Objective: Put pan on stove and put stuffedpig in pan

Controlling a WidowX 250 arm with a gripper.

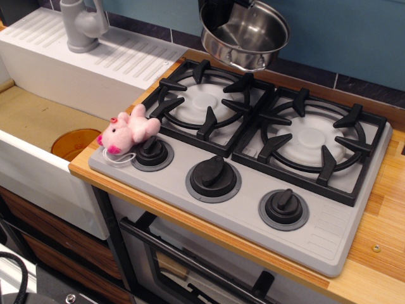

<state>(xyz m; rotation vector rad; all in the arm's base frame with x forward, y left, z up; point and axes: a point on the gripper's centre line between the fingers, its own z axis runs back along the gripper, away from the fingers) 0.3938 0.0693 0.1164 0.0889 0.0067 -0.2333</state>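
The shiny steel pan (245, 33) hangs tilted in the air above the back edge of the left burner (205, 101). My black gripper (218, 14) is at the top edge of the view, shut on the pan's left rim; its fingers are mostly cut off. The grey stove (248, 214) has two black grated burners, both bare, and three black knobs. The pink stuffedpig (128, 130) lies on the stove's front left corner, against the left knob (152, 152), well below and to the left of the gripper.
A white sink (38, 120) with an orange disc (71, 143) in it lies left of the stove. A grey faucet (82, 25) stands on the ribbed drainboard behind. The wooden counter (380, 221) runs along the right and front, with an oven door handle (190, 261) below.
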